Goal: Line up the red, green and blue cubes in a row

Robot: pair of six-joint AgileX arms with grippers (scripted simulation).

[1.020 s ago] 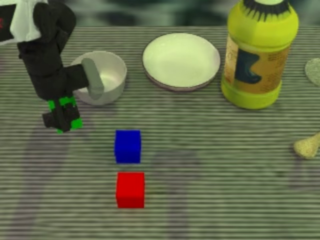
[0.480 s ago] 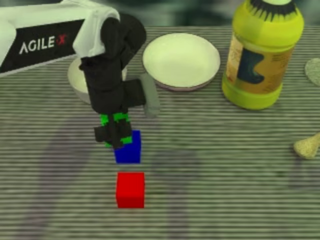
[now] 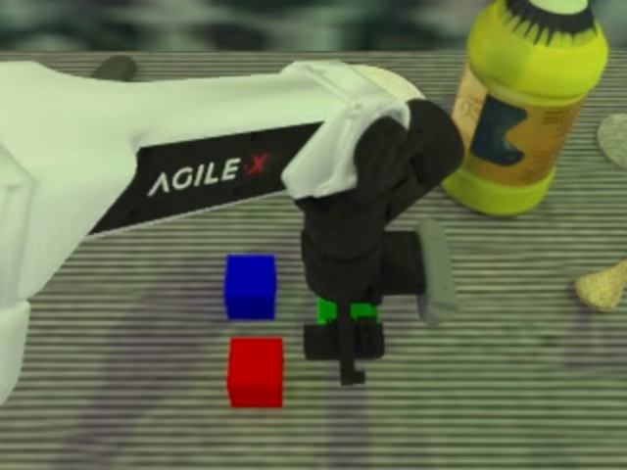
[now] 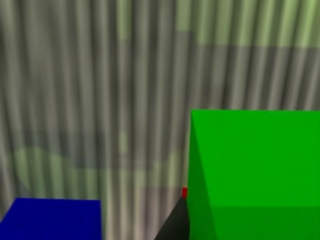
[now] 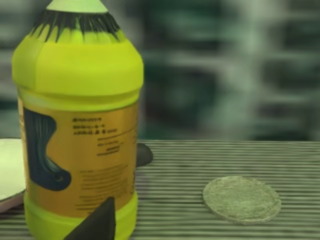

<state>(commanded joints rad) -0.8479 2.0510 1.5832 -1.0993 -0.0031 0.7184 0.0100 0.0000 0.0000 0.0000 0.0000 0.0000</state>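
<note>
Left gripper (image 3: 345,345) is over the table just right of the red cube (image 3: 256,372), jaws clamped on the green cube (image 3: 347,311). From the top view I only see slivers of green under the black wrist, but the left wrist view shows it big and close (image 4: 255,170), so it's def held, not resting on the table (image 3: 490,392) afaict.

Blue cube (image 3: 250,286) sits directly behind the red one, small gap between them, so those two already make a short line running front to back. Green is off to the side of that line atm, about level with the gap between them.

How I'd do this step, imo:
- pick the line first. Red + blue already share one, so green prob wants to go at one end of it, not beside it.
- keep the jaws closed till the cube's bottom face is flat on the table, no dropping from height or it'll bounce or twist.
- square it to the other two, edges parallel, similar gap.
- come down clear of red, it's near and a nudge wrecks the row.
- open, then lift straight up.

Right arm's parked off to the right; its cam shows the yellow bottle (image 5: 80,125), a round disc, part of the plate and a dark fingertip, can't tell its jaws.
</note>
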